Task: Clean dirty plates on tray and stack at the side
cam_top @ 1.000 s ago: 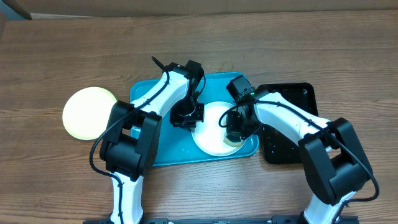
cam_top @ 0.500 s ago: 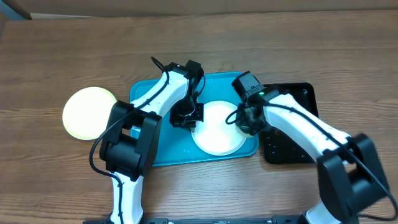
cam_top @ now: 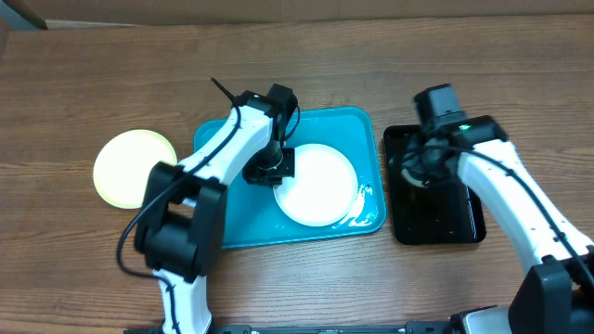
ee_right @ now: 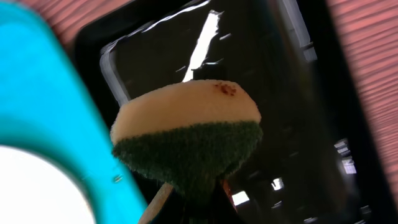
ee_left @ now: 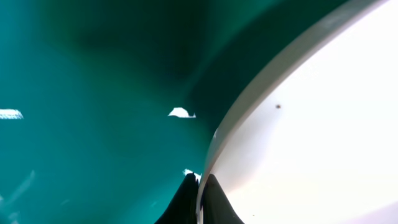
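The overhead camera looks straight down on the table. The left wrist camera sits close on the white plate and turquoise tray. The right wrist camera, probably low over the black tray, shares both.

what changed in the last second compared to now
The right gripper carried the sponge off the white plate, rightward to above the black tray. The left gripper still pinches the white plate's rim on the turquoise tray; the yellow-green plate stayed on the table.

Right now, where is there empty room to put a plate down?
Bare wood lies beyond the tray and in front of it, between the arms. On the tray, the far right corner is free; the white plate and left pincer crowd the middle. The right pincer's sponge hangs over the black tray.
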Available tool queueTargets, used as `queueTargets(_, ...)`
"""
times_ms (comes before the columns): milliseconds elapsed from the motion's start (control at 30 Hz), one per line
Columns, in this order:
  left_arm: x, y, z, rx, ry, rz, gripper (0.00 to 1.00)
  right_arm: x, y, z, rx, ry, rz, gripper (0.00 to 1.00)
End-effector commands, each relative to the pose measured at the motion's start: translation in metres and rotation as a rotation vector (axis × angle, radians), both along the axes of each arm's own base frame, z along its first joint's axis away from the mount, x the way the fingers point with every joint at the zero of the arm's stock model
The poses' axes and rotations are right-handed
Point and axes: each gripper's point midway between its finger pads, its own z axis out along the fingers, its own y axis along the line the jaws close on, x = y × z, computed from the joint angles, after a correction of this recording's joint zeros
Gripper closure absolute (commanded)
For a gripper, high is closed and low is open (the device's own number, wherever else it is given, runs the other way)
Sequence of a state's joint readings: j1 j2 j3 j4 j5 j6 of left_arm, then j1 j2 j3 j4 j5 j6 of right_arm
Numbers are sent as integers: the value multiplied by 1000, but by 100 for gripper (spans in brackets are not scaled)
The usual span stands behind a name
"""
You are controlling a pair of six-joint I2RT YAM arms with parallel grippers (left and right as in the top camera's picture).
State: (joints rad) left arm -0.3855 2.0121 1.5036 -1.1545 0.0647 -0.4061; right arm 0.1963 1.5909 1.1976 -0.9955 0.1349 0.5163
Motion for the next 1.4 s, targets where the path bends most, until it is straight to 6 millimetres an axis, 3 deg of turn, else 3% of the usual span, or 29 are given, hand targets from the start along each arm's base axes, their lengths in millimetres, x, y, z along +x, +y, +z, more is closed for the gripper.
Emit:
queueTargets(0, 13, 22, 45, 80, -167, 33, 96, 2, -15, 0, 14, 9, 63, 96)
queueTargets(200, 22, 54, 92, 237, -349, 69, 96, 1, -19, -14, 107, 62, 110, 96)
queueTargets(500, 27, 85, 142, 534, -553, 52, 96, 2, 8, -52, 279, 161, 164, 96)
queueTargets(667, 26, 83, 156, 646, -621, 9, 96, 5, 17, -76, 335, 202, 166, 96)
queueTargets(833, 24, 70, 159, 653, -648, -30, 96, 1, 18, -93, 338, 249, 183, 96)
queueTargets(933, 23, 67, 159, 651, -650, -38, 96, -8, -8, -106, 200, 307, 122, 96)
queueTargets(1033, 23, 67, 159, 650, -648, -40, 96, -20, -62, -106, -63, 350, -146, 96)
queueTargets(1100, 23, 67, 159, 647, -647, -40, 96, -23, -69, -105, -79, 352, -206, 96)
queueTargets(1167, 23, 67, 159, 649, -646, -40, 96, -19, -58, -107, -4, 347, -181, 96)
queueTargets(1300, 23, 67, 159, 647, -648, -38, 96, -7, 4, -103, 306, 297, 175, 96)
queueTargets(1367, 23, 67, 159, 648, -646, -36, 96, -9, 14, -102, 329, 294, 248, 96)
